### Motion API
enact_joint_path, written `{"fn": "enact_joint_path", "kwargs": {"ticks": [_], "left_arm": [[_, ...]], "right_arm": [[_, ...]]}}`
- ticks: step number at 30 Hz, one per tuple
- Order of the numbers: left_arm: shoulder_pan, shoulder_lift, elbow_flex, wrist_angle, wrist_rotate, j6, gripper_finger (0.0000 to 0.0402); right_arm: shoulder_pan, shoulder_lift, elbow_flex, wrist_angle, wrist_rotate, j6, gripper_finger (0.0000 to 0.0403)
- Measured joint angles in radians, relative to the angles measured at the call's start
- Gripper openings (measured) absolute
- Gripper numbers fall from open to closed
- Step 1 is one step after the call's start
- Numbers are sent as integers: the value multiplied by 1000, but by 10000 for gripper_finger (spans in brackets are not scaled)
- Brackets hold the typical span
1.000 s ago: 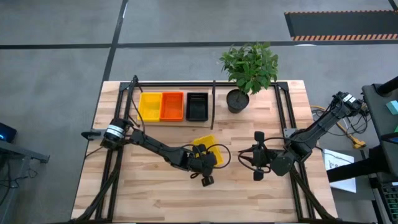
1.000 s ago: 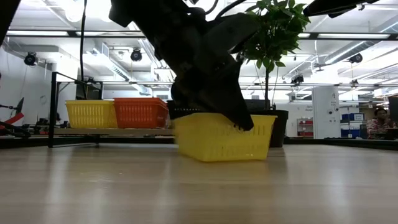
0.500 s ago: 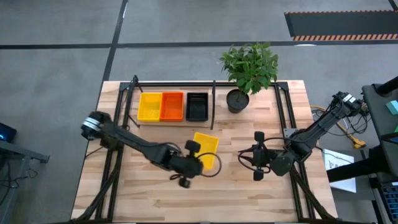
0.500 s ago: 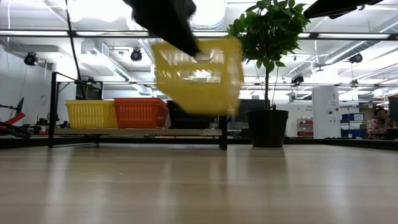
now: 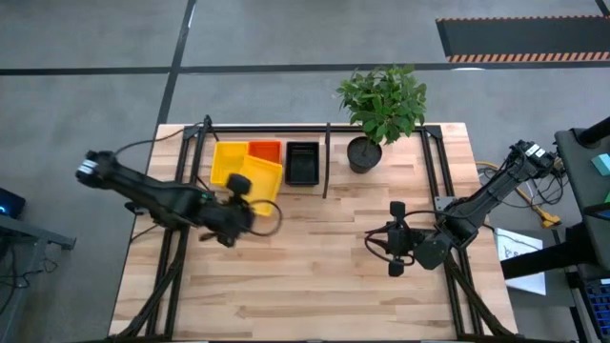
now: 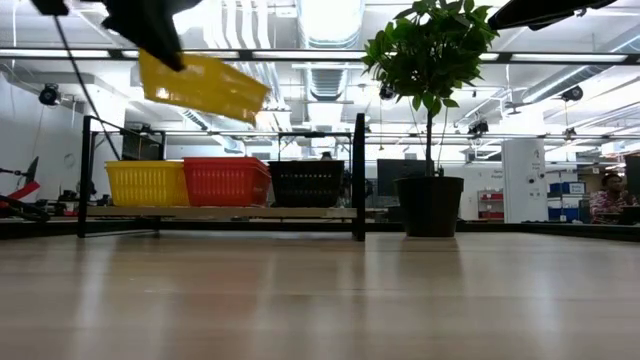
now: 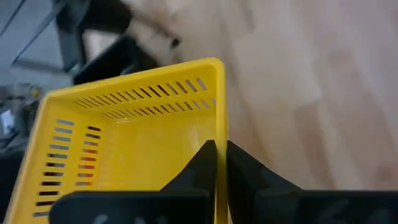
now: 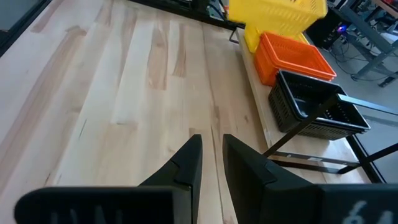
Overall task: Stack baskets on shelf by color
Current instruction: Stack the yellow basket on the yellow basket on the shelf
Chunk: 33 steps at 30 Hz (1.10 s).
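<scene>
My left gripper (image 5: 242, 193) carries a yellow mesh basket (image 5: 262, 175) in the air over the shelf's (image 6: 200, 212) near edge. It hangs above the yellow (image 5: 225, 158) and red-orange (image 5: 267, 151) baskets. Those two and a black basket (image 5: 302, 164) sit side by side with their bottoms on the shelf board. In the low view the carried basket (image 6: 205, 86) is tilted, well above that row. My right gripper (image 5: 393, 238) waits slightly open over the table's right half, away from all baskets. My left gripper (image 7: 217, 158) pinches one side wall of the yellow basket near a corner, at its rim (image 7: 219, 121). One finger is inside the basket and one outside. The basket is lifted clear and tilted, sticking out beyond the fingers toward the shelf.
A potted plant (image 5: 365, 152) stands at the shelf's right end, beside an upright black rod (image 5: 327, 162). Black frame rods (image 5: 434, 167) run along both table sides. Bare slatted tabletop (image 5: 315, 276) fills the near half.
My left gripper has lifted the yellow basket off the middle of the table. It has carried the basket up and toward the far-left edge, over the shelf's baskets. The basket has gone from resting on the wood to hanging tilted in the air. My right arm has kept still.
</scene>
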Motion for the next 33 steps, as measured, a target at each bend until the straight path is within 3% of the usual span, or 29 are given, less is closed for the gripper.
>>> {"fn": "enact_joint_path", "kwargs": {"ticks": [10, 16, 24, 33], "left_arm": [[114, -340, -243, -39, -52, -4, 0], [222, -458, -327, -30, -52, 51, 0], [332, -498, -370, -19, -51, 82, 0], [375, -407, -369, 54, -46, 160, 0]], "right_arm": [[0, 0, 0, 0, 0, -16, 57], [0, 0, 0, 0, 0, -20, 57], [0, 0, 0, 0, 0, -30, 57], [0, 0, 0, 0, 0, -34, 57]]}}
